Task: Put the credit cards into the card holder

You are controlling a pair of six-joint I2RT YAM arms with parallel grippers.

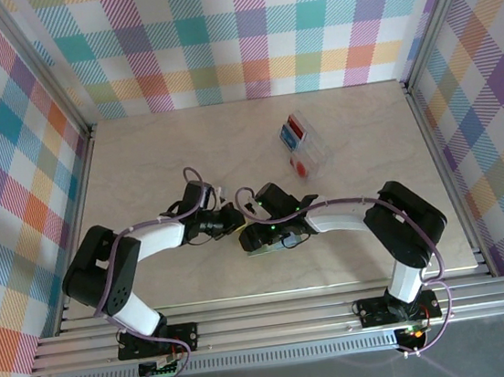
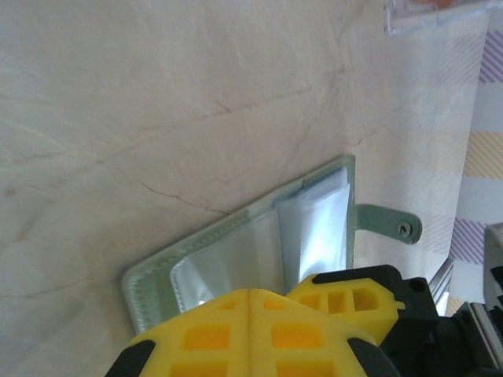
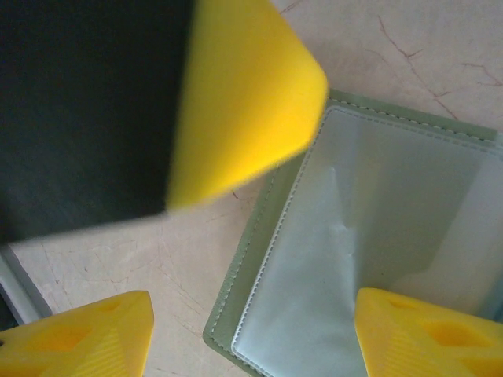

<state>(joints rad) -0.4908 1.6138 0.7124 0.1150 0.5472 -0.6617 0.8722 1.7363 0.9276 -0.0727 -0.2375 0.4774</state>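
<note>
Left gripper [image 2: 247, 297]: fingers squeezed tight together, tips right at the near edge of the card holder [image 2: 236, 251]. Honestly can't tell if they've pinched a bit of it or are just pressing down on it.
Right gripper [image 3: 253, 305]: jaws apart, nothing between them. One finger is over the clear inner pocket and the other over bare table [image 3: 118, 251] (so it's straddling the holder's stitched edge).
Both grippers: nose to nose around the middle of the table, pretty much touching when seen from overhead.
Card holder: lying open and flat under the two grippers, see-through pockets facing up and a bit wrinkly.
Clasp tab [image 2: 389, 224]: sticks out flat on the table from one side of the holder.
Credit cards [image 1: 295, 132]: further back and off to the right, well apart from the holder. Red and blue ones at the far end, and the pale one with the orange-red dot nearer.
Clear rack [image 1: 321, 148]: holds all those cards, sitting at an angle on the table.
</note>
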